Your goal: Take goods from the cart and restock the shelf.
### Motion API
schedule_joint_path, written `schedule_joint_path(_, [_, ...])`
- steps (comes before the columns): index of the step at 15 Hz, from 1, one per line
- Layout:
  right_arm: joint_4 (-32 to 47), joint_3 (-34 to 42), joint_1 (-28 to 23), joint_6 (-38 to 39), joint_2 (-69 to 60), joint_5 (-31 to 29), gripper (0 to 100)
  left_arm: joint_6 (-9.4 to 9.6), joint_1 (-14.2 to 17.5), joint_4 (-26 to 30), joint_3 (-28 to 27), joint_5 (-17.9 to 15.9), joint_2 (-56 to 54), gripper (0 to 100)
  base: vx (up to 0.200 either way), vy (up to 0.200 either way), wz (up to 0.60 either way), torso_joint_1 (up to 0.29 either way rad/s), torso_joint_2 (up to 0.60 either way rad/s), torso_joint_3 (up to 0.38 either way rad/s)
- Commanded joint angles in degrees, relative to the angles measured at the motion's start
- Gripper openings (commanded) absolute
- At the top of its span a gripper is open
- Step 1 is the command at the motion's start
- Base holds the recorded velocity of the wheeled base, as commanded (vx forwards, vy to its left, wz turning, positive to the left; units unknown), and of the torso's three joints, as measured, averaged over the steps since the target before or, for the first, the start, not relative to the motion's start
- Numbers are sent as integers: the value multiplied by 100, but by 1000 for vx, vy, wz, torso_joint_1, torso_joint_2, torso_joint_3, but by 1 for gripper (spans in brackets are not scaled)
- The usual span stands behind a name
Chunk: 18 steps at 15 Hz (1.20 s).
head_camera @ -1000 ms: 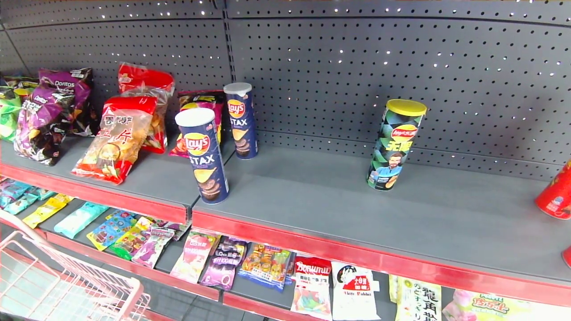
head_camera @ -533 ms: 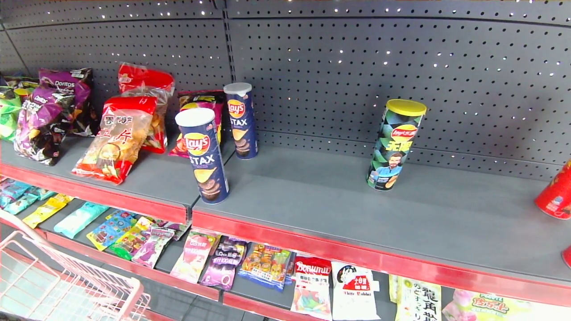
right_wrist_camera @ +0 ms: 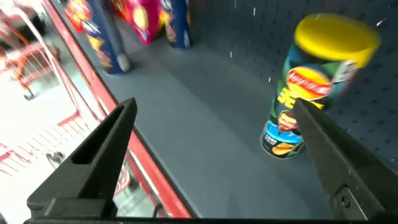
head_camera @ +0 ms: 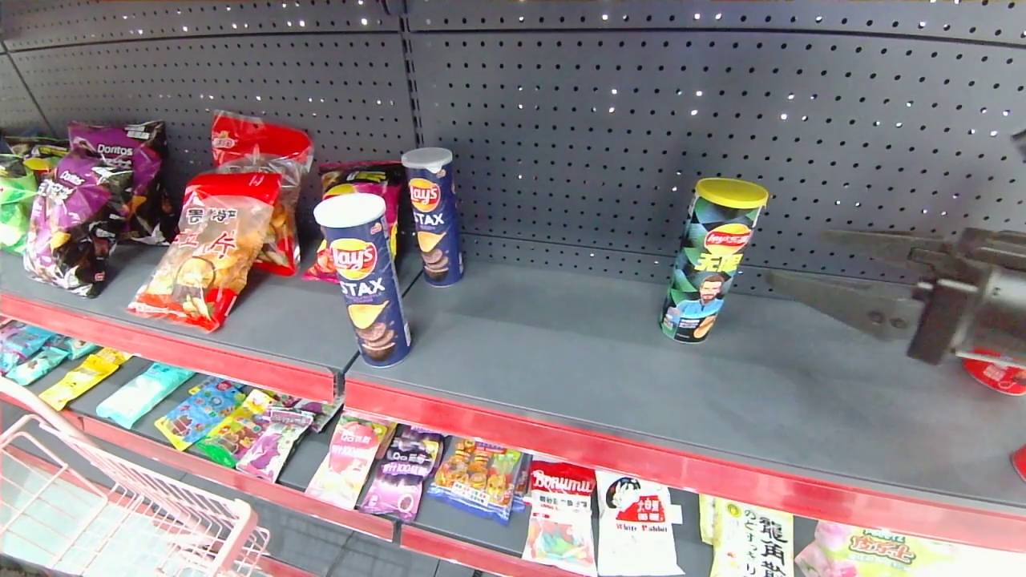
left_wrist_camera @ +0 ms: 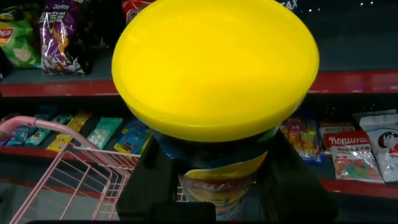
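The shelf (head_camera: 561, 353) is a flat grey board with a red front lip, backed by a dark pegboard wall (head_camera: 641, 104) with light pricking through its holes. Towards the robot's left, chip bags (head_camera: 208, 248) lean in a loose row. Beside them a front blue can (head_camera: 365, 280) stands upright near the lip, and a rear blue can (head_camera: 433, 216) stands close to the wall. Farther to the robot's right, well apart from both, the standing can (head_camera: 709, 260) with a yellow lid is upright on bare board. One tier down, sweet packets (head_camera: 481, 477) lie flat in a line.

The right gripper (head_camera: 797, 256) hangs over the shelf just beside the standing can (right_wrist_camera: 311, 87), fingers spread wide and nothing between them. A red can (head_camera: 998, 375) is partly hidden behind it.

In front of the shelving, the left gripper (left_wrist_camera: 214, 186) is clamped on the held can (left_wrist_camera: 214, 62). Dark fingers (left_wrist_camera: 143, 186) press its sides, and its yellow lid faces the wrist camera. The pink wire cart (left_wrist_camera: 81, 180) sits beneath it, at the foot of the shelves.
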Motion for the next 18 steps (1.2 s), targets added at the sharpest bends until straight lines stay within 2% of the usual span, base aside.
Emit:
schedule_joint_path(1, [-72, -414, 193, -76, 1186, -276, 100, -1, 5, -3, 2, 17, 11, 0, 0, 0, 0, 0, 0, 0])
schedule_joint_path(3, [-72, -458, 166, -76, 1327, -373, 100, -1, -3, -3, -33, 17, 11, 0, 0, 0, 0, 0, 0, 0])
schedule_joint_path(6, [-388, -589, 131, -49, 1626, -988, 100, 8, -3, -3, -33, 17, 20, 0, 0, 0, 0, 0, 0, 0])
schedule_joint_path(10, [-546, -783, 26, -23, 1969, -1463, 100, -1, -3, -3, -24, 17, 20, 0, 0, 0, 0, 0, 0, 0])
schedule_joint_path(18, [-555, -1398, -106, 223, 2505, -1990, 100, -1, -3, -3, -24, 17, 11, 0, 0, 0, 0, 0, 0, 0])
